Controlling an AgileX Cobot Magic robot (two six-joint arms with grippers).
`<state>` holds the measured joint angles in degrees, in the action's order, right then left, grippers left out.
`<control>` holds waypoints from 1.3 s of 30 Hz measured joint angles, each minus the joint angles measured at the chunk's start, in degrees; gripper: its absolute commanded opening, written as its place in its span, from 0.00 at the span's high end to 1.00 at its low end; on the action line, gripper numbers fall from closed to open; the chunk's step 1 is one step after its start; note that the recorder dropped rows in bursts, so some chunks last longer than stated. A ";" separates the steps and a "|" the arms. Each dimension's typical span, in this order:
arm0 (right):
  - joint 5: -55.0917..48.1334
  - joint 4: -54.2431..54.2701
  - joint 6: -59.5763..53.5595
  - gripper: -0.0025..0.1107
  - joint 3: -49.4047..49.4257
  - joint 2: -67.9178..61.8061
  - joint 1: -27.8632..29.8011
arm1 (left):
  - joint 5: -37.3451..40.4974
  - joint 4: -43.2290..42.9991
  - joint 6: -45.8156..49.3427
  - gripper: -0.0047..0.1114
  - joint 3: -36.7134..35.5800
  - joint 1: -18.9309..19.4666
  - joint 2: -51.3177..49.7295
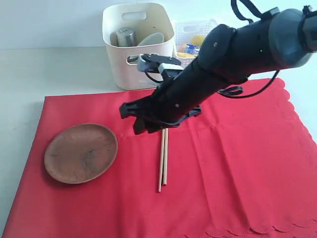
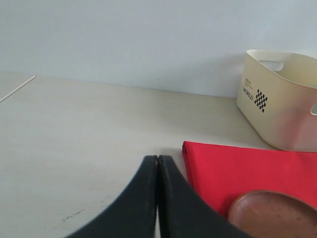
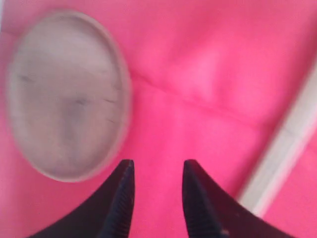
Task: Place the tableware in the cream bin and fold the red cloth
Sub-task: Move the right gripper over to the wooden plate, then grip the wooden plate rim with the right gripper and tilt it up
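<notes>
A pale, faintly grained tabletop [image 1: 59, 74] carries three things directly. The red cloth [image 1: 237, 178] lies spread flat over most of its near part, creased, with a scalloped border on the right and near sides. A strip of bare tabletop shows along the left edge and a wider band toward the far edge. The cream bin [image 1: 119, 67] stands upright near the far edge, just beyond the cloth's far border. The white lattice basket [image 1: 188, 29] stands beside the bin on its right, closer to the far edge.

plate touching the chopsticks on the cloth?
Apart. The exterior view shows a strip of bare red cloth between the wooden plate rim and the chopsticks.
</notes>
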<state>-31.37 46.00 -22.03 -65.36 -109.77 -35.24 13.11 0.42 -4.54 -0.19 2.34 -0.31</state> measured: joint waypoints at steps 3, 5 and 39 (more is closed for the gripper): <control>-3.13 6.27 -5.46 0.68 -3.90 -2.45 0.00 | 0.00 0.00 0.00 0.95 0.00 0.00 0.00; -5.37 7.89 -6.87 0.68 -7.06 -4.84 -0.15 | 0.00 0.00 0.00 0.95 0.00 0.00 0.00; -3.57 -9.97 1.84 0.57 -21.96 -17.35 -7.57 | 0.00 0.00 0.00 0.95 0.00 0.00 0.00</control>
<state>-34.94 36.03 -20.19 -87.33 -127.12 -42.81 13.11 0.42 -4.54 -0.19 2.34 -0.31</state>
